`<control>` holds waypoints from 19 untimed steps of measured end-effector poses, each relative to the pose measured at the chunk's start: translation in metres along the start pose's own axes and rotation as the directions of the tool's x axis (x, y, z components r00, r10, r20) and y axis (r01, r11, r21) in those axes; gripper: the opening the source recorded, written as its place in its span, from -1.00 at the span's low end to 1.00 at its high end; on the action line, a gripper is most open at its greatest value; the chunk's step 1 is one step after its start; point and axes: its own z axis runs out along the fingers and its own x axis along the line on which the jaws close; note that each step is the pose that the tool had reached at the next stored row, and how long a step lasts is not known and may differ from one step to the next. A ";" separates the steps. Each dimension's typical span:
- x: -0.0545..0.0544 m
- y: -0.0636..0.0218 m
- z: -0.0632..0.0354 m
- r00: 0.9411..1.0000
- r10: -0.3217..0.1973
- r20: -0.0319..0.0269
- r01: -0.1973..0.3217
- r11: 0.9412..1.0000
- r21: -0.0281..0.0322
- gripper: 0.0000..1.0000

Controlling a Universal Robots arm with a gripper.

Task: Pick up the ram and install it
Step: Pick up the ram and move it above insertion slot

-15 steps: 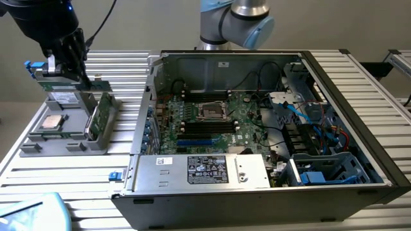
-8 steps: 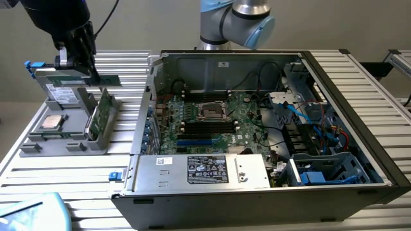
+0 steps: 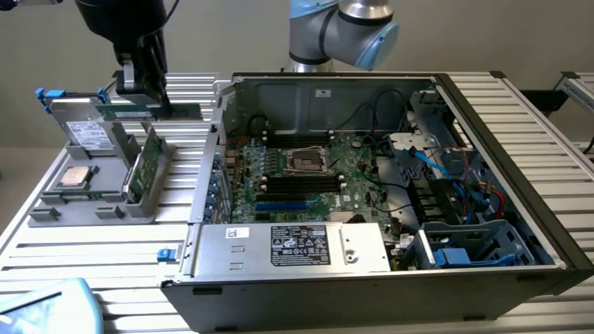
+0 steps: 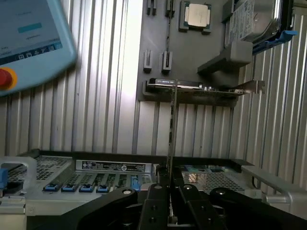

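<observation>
The gripper (image 3: 147, 103) hangs over the far end of the grey holder (image 3: 55, 209), at the exterior view's left, beside the open computer case (image 3: 533, 181). Its two black fingers are pressed together on the ram (image 3: 174, 111). In this view the ram is a thin green strip lying level just under the gripper. It reaches toward the wall of the case and stays outside of it.

In the wrist view the ram (image 4: 171, 134) is seen by its edge, as one narrow dark line. It comes out from between the fingers of the gripper (image 4: 169, 194), with one finger on each side and touching it. I cannot tell whether the far end of the ram touches something or is free.

In the holder (image 4: 192, 48) I see a processor (image 3: 74, 177) lying flat, a hard drive (image 3: 88, 132) behind it, and a taller green card with a metal bracket (image 3: 144, 167) standing on its edge in a slot.

Inside the case lies the motherboard (image 3: 311, 174) with its black slots, and a silver power supply (image 3: 288, 247) is at the near side. All of this stands on a ribbed metal worktop (image 3: 93, 250). A pale blue teach pendant (image 4: 29, 38) with a red button lies on the worktop at the near corner.
</observation>
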 end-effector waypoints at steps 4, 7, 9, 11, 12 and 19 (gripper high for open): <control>0.001 -0.0179 -0.0022 1.000 -0.002 0.000 0.002 1.000 -0.001 -0.73; 0.002 -0.0316 -0.0035 1.000 -0.004 0.000 0.004 1.000 -0.002 -0.73; 0.002 -0.0405 -0.0045 1.000 -0.005 0.000 0.005 1.000 -0.002 -0.73; 0.003 -0.0493 -0.0056 1.000 -0.006 0.001 0.006 1.000 -0.002 -0.73; 0.003 -0.0539 -0.0064 1.000 -0.007 0.001 0.007 1.000 -0.002 -0.73; 0.005 -0.0855 -0.0122 1.000 -0.008 0.009 0.008 1.000 -0.002 -0.73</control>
